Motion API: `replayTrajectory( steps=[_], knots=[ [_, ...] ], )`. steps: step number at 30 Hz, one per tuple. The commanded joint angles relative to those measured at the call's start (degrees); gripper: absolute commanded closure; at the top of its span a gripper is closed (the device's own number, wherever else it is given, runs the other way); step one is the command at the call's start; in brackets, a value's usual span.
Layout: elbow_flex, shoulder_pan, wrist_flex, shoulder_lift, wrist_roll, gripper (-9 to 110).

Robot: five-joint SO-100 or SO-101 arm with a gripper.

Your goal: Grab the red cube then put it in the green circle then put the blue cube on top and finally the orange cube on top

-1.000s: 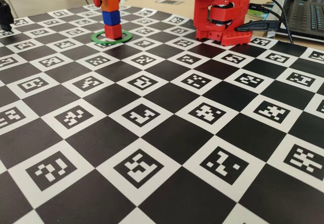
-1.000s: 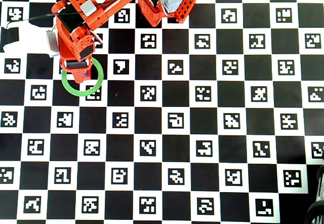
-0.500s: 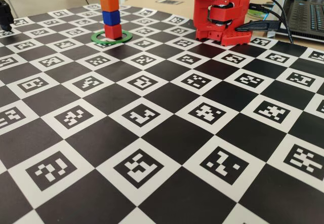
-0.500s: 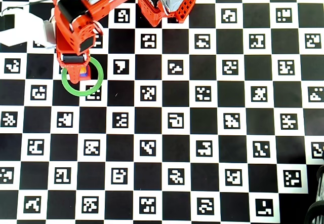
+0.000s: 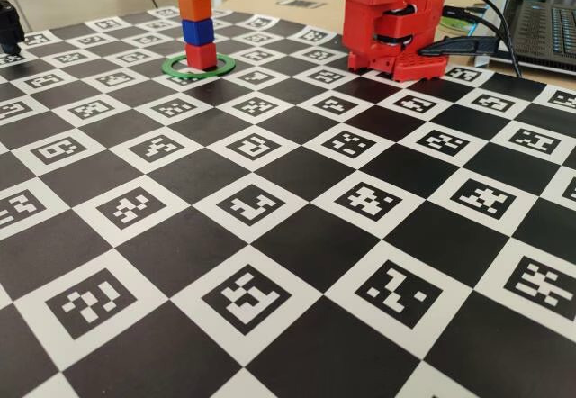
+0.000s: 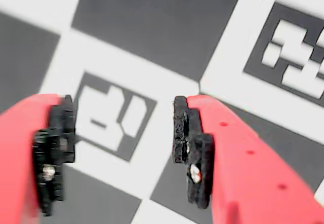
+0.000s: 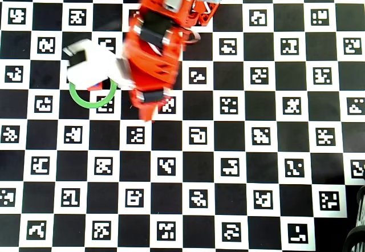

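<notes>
Arm's swung off toward 3 o'clock of the stack, gripper wide and empty; a wrist cable snag could topple orange cube off blue.

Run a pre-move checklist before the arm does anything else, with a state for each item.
1. Red cube inside the green circle: ok.
2. Blue cube resting on the red cube: ok.
3. Orange cube on top, stack upright in the fixed view: ok.
4. Gripper open and empty in the wrist view: ok.
5. Gripper clear of the stack: ok, only the checkered mat shows between the fingers.
6. Cubes exactly aligned: cannot tell; the arm hides them overhead.
</notes>
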Motion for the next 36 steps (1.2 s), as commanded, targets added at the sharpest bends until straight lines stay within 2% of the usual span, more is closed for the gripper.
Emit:
replayTrajectory(
  steps=[1, 6, 8, 13, 15, 21, 25, 30, 36],
  knots=[
    [10.46, -7.65, -8.61, 10.11, -0.79, 99],
    [27.60, -13.01, -19.34, 22.59, -6.50, 107],
    [32.78, -13.89, -21.62, 27.07, -9.49, 107],
    [48.60, -14.15, -29.79, 39.90, -25.49, 107],
    [52.38, -13.10, -29.53, 44.03, -26.10, 107],
    [62.14, -10.20, -26.72, 54.40, -28.56, 107],
    [64.86, -10.02, -20.48, 61.44, -29.18, 107],
    [65.48, -10.63, -11.95, 67.06, -38.50, 107],
    [65.48, -10.55, 0.97, 74.62, -44.65, 107]
  ],
)
